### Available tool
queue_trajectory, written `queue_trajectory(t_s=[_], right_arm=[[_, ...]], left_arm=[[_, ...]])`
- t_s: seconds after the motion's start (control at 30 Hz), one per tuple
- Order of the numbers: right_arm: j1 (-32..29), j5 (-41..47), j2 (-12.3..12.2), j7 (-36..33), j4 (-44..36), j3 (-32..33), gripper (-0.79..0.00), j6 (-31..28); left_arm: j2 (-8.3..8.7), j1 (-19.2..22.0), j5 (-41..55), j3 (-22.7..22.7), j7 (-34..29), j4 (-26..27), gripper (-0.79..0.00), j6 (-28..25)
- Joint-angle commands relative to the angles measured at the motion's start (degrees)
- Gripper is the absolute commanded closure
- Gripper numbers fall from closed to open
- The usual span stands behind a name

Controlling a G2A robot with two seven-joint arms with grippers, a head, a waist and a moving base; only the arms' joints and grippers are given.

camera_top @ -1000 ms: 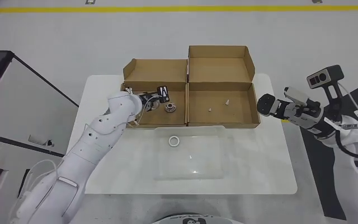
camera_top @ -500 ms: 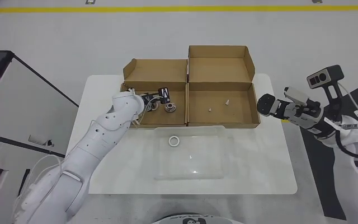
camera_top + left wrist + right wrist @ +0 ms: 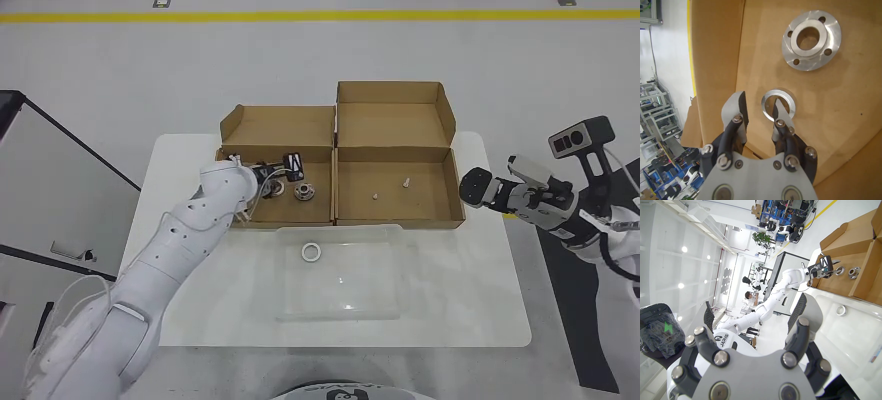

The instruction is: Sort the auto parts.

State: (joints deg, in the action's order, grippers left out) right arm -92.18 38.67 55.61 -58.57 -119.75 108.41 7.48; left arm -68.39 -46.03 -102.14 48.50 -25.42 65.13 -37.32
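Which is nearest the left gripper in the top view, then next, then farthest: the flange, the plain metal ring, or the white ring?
1. Metal ring, left box, right at the left gripper.
2. Flange, same box, beside the ring.
3. White ring, in the clear tray.

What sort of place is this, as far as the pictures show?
Probably a robotics lab or workshop hall: other white robots stand behind, metal racks hold equipment, and a yellow line marks the floor.
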Motion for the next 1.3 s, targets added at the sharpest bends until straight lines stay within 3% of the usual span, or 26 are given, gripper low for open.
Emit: queue_trajectory(t_s=[0.0,0.2,0.43,0.67,0.97,1.27], right_arm=[[0.00,0.00,0.00,0.00,0.00,0.00,-0.785,0.00],[0.00,0.00,0.00,0.00,0.00,0.00,-0.785,0.00],[0.00,0.00,0.00,0.00,0.00,0.00,-0.785,0.00],[0.00,0.00,0.00,0.00,0.00,0.00,-0.785,0.00],[0.00,0.00,0.00,0.00,0.00,0.00,-0.785,0.00],[0.00,0.00,0.00,0.00,0.00,0.00,-0.785,0.00]], left_arm=[[0.26,-0.30,0.12,0.89,-0.29,2.34,-0.785,-0.68],[1.79,-3.27,1.03,5.27,-1.90,11.09,-0.785,-4.51],[3.69,-10.27,5.22,11.71,-7.63,27.16,-0.785,-9.47],[4.61,-16.13,11.21,14.10,-13.87,39.87,-0.785,-15.11],[4.93,-22.47,17.12,13.64,-20.22,48.10,-0.785,-12.32],[5.34,-26.81,17.28,11.57,-22.45,50.07,-0.785,-11.53]])
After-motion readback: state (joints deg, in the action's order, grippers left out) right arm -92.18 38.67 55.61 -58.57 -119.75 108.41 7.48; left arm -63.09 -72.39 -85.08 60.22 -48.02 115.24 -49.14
